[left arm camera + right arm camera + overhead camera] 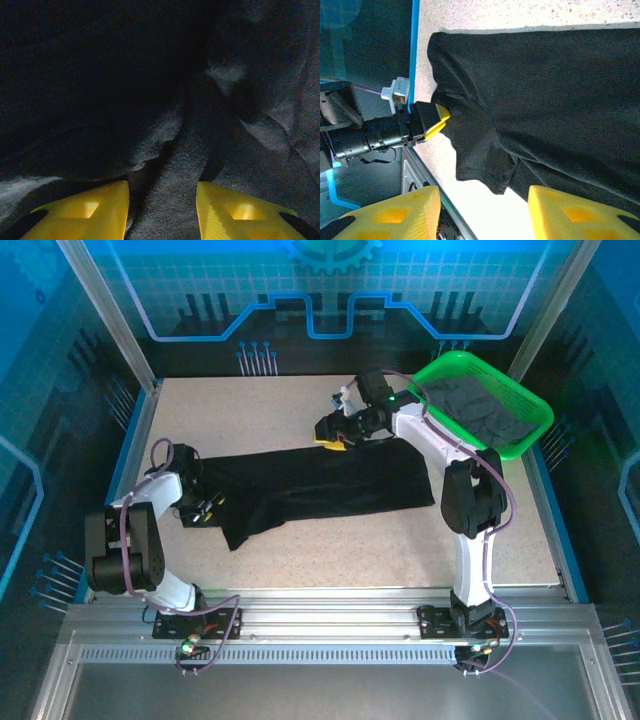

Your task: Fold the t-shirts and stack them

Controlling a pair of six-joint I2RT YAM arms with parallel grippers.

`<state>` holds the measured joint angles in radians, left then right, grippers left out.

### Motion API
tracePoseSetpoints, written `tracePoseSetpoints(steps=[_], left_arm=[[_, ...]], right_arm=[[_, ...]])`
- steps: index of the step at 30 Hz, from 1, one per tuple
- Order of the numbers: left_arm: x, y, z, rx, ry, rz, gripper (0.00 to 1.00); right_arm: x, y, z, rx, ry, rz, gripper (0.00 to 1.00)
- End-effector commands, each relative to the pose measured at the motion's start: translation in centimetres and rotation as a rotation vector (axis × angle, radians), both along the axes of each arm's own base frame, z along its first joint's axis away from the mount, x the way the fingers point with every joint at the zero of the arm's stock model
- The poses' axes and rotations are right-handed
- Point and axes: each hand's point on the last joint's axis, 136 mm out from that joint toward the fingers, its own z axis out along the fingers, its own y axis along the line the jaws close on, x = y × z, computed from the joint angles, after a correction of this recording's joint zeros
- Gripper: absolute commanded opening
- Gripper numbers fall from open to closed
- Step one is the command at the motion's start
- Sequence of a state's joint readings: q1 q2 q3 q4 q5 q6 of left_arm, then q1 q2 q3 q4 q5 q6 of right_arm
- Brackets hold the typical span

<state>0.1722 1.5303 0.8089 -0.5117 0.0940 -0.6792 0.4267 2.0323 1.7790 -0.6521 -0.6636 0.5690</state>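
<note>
On the desk [330, 560] a black t-shirt [320, 485] lies stretched out, the left jaws are part open at its left end, and the right jaws hang apart above its far edge

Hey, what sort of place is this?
Probably a robotics lab or demo cell: two arms bolted to a metal rail, blue-lit clear panels enclosing the table, a black t-shirt laid out.
</note>
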Motion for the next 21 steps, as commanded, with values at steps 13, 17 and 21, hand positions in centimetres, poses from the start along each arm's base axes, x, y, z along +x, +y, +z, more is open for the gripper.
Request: tracePoseSetpoints(steps=[13,17,21], left_arm=[[1.3,-1.5,2.5,-0.032,-0.162,-0.055,0.04],[0.7,-1.7,3.3,-0.04,-0.164,-0.047,0.0],[1.4,-1.6,5.1,-0.043,-0.198,-0.015,0.0]], right_arm=[[-1.6,0.3,0.9,0.008,0.006,0.013,0.51],[-1.4,0.3,0.6,0.003,0.011,0.008,0.51],[-1.3,0.3,0.6,-0.002,0.011,0.007,0.51]])
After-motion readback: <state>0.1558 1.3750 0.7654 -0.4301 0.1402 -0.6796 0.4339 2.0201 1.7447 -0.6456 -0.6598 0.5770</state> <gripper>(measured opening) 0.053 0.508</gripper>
